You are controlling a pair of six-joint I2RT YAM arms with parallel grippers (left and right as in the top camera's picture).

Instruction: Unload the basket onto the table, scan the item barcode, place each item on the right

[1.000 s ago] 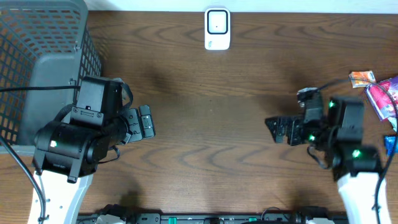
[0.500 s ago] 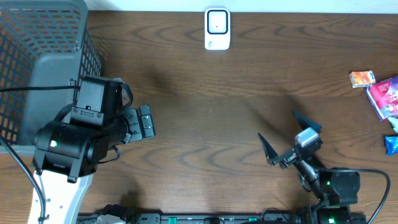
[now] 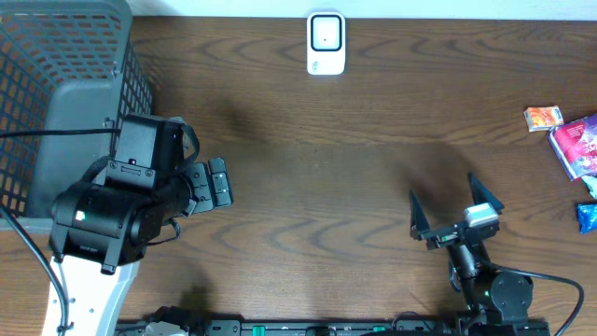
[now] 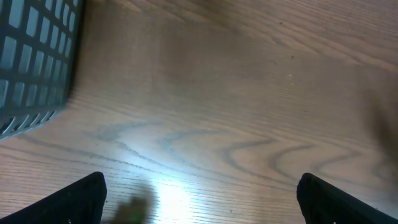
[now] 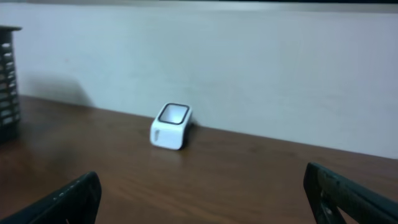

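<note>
Risk: left fingers [image 4: 78, 200] and right fingers [image 3: 417, 213] both wide open, empty; packets [image 3: 576, 147] lie at the desk [image 3: 354, 187] edge, so a careless reach may knock one off.

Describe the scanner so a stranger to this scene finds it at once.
Look along the far edge of the brown wooden table, midway between the grey mesh basket at the left and the bright packets at the right. The scanner stands there alone: a small white block with a dark-rimmed square window.
</note>
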